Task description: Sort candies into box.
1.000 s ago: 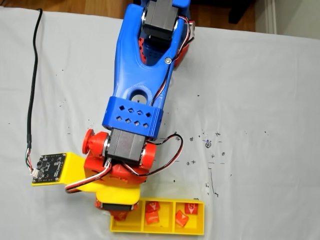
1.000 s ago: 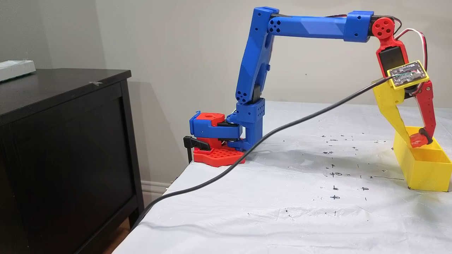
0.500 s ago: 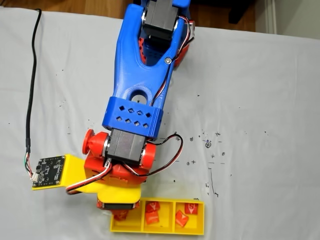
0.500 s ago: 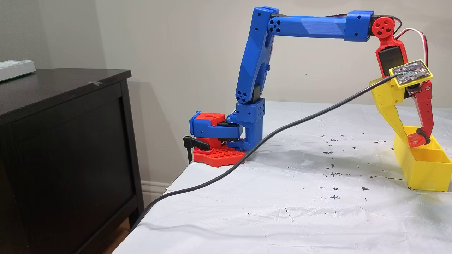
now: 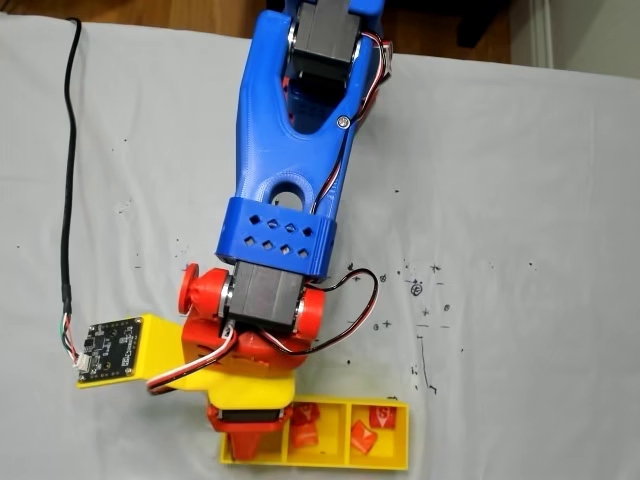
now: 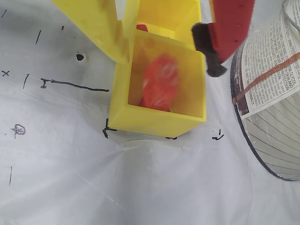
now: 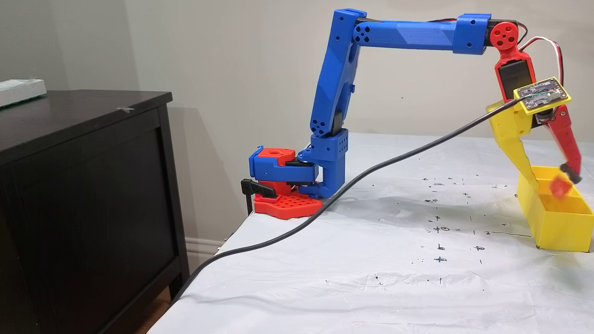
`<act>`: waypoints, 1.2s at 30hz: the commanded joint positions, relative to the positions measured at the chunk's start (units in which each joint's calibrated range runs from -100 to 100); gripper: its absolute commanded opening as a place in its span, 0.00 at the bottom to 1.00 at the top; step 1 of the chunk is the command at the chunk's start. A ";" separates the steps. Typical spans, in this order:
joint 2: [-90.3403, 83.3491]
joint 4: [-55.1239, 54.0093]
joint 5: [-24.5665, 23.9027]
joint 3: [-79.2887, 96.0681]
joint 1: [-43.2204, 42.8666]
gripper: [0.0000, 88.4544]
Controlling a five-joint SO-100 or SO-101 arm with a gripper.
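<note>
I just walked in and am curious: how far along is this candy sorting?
Nearly done, it seems. Candies already lie in the yellow box's middle and right compartments. The gripper stands open over the left one, where a blurred candy is dropping or just landed. I see none left on the table.

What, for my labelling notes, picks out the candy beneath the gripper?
In a fixed view, the yellow box lies at the picture's bottom edge. The open gripper hangs over its left-end compartment; the candy is the blurred orange-red one above another there, the other candies lying in neighbouring compartments.

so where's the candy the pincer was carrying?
In the wrist view, the blurred orange-red wrapped candy is inside the nearest compartment of the yellow plastic tray, below the open pincer.
</note>
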 commanded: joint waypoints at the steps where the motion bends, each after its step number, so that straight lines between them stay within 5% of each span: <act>1: -1.67 -0.72 0.05 -1.97 -0.56 0.35; 11: -2.86 -0.23 0.24 -1.61 -0.28 0.31; 15: -3.88 -0.23 0.34 -0.97 0.08 0.18; 17: -5.57 -0.23 0.39 0.30 0.26 0.02; 24: -12.95 -2.19 0.63 8.13 0.89 0.00; 36: -56.13 -18.65 -0.93 59.57 -2.82 0.00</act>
